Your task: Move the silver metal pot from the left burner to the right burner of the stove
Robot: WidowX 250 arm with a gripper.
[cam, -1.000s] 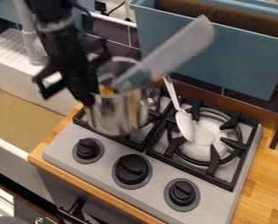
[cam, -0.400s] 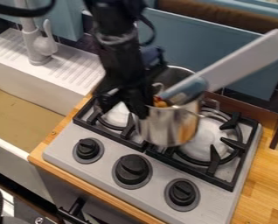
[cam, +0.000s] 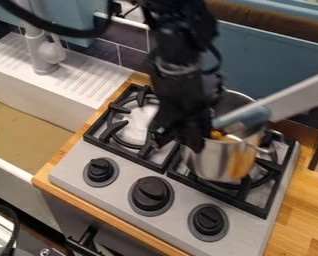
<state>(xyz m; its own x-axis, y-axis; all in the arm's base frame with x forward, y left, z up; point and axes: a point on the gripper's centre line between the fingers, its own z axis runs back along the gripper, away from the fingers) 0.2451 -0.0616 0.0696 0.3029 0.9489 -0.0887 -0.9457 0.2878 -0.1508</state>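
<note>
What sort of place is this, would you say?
It looks like a toy kitchen: a stove top with black knobs, a white sink with a faucet, and a metal pot over the burners.

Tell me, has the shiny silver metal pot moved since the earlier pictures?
Yes. The shiny silver metal pot has moved rightward in the view, from over the left burner to over the right burner of the grey stove.

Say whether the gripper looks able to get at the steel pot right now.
Probably yes: the gripper hangs right beside the steel pot. The long utensil slants out image-right, though its lower end, near the gripper, could snag.
</note>
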